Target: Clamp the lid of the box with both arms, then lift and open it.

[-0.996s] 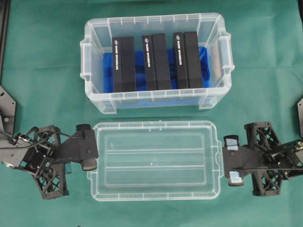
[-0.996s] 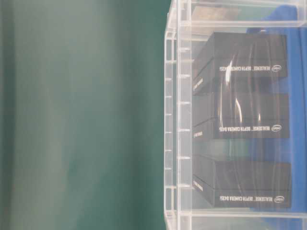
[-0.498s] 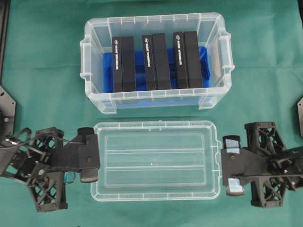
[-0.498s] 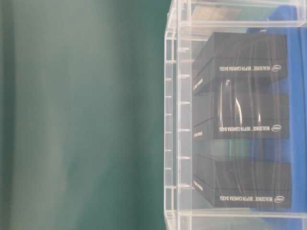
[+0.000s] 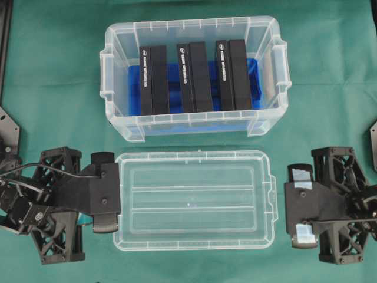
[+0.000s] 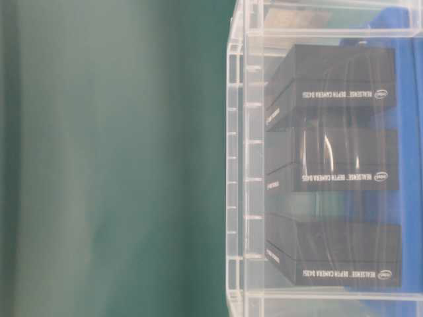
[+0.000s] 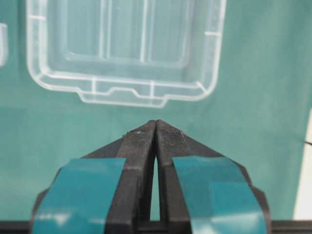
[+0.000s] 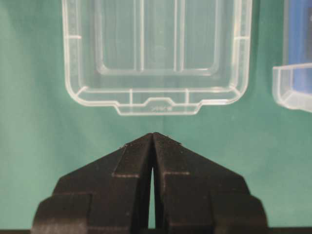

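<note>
The clear ribbed lid (image 5: pixel 191 200) lies flat on the green cloth in front of the box (image 5: pixel 194 119). The box is a deep clear tub with a blue liner and three black packs (image 5: pixel 154 79). My left gripper (image 5: pixel 118 191) is shut and empty at the lid's left end. In the left wrist view its taped fingertips (image 7: pixel 156 123) meet a little short of the lid's end tab (image 7: pixel 124 92). My right gripper (image 5: pixel 287 206) is shut and empty, apart from the lid's right end. In the right wrist view its tips (image 8: pixel 153 134) point at the lid (image 8: pixel 156 48).
Green cloth covers the table. The table-level view shows the box wall (image 6: pixel 244 165) and the packs (image 6: pixel 344 165) from close up. A corner of the box (image 8: pixel 292 87) shows at the right of the right wrist view. Dark frame parts stand at the far left (image 5: pixel 7 132) and right edges.
My right gripper has risen beside the lid's right end. My left gripper has risen and turned slightly. The lid lies still.
</note>
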Robot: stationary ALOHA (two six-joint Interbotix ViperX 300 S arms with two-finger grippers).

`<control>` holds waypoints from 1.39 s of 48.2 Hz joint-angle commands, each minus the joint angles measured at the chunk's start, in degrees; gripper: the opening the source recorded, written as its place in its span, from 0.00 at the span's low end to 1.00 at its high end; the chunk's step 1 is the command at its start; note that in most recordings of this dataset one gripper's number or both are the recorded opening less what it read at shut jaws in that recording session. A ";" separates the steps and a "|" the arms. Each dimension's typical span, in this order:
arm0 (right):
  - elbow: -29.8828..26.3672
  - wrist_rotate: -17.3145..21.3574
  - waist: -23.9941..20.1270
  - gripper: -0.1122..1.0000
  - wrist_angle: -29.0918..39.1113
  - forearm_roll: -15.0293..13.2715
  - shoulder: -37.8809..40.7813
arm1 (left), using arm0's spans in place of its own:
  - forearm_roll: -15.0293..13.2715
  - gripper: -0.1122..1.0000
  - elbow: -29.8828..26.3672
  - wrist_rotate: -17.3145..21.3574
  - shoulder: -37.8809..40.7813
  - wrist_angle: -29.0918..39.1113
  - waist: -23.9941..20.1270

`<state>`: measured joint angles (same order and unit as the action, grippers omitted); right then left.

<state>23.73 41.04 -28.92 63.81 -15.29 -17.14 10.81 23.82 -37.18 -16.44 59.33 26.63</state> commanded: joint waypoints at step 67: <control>12.66 -8.61 32.26 0.10 -35.60 -21.36 -22.76 | 8.88 0.11 12.48 19.95 -24.61 -34.19 -28.56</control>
<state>35.86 32.52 1.41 30.67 -36.30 -38.41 19.34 36.56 -17.40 -40.08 26.81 -0.97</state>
